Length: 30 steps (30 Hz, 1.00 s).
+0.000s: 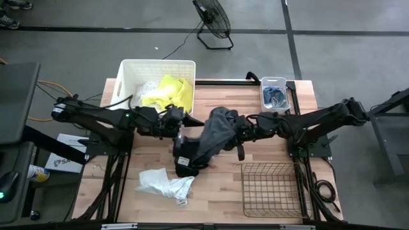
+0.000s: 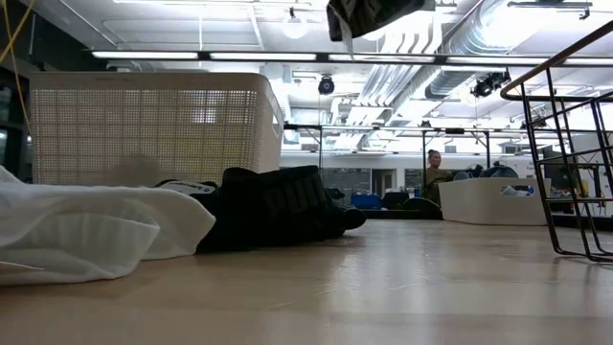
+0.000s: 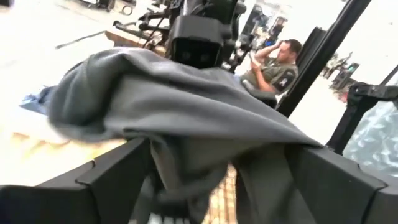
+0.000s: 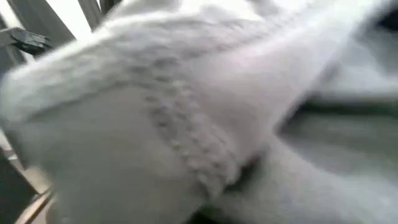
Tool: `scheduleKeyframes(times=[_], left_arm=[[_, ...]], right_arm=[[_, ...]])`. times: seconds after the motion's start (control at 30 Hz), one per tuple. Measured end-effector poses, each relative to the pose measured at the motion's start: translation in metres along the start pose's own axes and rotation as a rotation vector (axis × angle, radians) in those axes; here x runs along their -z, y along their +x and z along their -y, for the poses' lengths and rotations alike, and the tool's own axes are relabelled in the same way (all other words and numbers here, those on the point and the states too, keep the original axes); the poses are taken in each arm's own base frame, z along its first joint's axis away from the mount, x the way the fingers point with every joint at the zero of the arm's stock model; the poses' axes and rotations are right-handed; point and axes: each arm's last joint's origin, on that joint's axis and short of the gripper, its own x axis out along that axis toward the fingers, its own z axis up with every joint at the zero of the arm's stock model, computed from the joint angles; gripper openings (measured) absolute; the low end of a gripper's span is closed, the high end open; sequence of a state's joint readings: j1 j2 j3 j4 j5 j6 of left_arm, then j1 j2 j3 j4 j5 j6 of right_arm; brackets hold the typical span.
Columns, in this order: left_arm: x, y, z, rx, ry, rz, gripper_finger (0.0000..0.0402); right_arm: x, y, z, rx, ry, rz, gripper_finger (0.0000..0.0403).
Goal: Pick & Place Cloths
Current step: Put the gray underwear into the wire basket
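grey cloth [image 4: 186, 112] fills the right wrist view, hiding its end effector.

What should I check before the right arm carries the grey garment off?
1. Right gripper shut on the grey garment: ok, fabric fills its wrist view.
2. Left gripper released: ok, fingers stand apart, though the garment drapes between them.
3. Garment free of the black cloth below: ok; its lower end only hangs over it in the high view.
4. Garment clear of the table: ok; the low view shows its lower end raised.
5. Wire basket unobstructed: ok.
6. White tub has room: ok, yellow cloth inside.
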<state>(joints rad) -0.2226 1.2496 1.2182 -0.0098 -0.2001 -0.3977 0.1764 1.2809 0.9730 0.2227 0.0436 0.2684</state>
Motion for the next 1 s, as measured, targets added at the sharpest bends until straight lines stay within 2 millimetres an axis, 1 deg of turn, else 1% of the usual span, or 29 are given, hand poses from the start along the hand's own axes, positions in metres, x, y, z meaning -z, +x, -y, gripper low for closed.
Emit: scheduleKeyframes(times=[0.2, 0.33, 0.57, 0.77, 1.0], left_arm=[[-0.009, -0.023, -0.002, -0.025, 0.014, -0.023, 0.0368], [-0.01, -0.037, -0.006, -0.079, 0.029, -0.06, 0.0368], [-0.009, -0.06, -0.012, -0.151, 0.038, -0.144, 0.0368], [-0.009, -0.07, -0.014, -0.168, 0.031, -0.18, 0.0368], [-0.006, -0.071, -0.016, -0.178, 0.058, -0.209, 0.0368]], right_arm=[[-0.007, -0.014, -0.001, 0.011, 0.034, -0.004, 0.0017], [-0.006, -0.023, -0.004, 0.016, 0.09, -0.063, 0.0017], [0.001, -0.042, -0.021, -0.017, 0.22, -0.185, 0.0017], [0.009, -0.057, -0.041, -0.093, 0.387, -0.314, 0.0017], [0.029, -0.07, -0.062, -0.061, 0.604, -0.505, 0.0017]])
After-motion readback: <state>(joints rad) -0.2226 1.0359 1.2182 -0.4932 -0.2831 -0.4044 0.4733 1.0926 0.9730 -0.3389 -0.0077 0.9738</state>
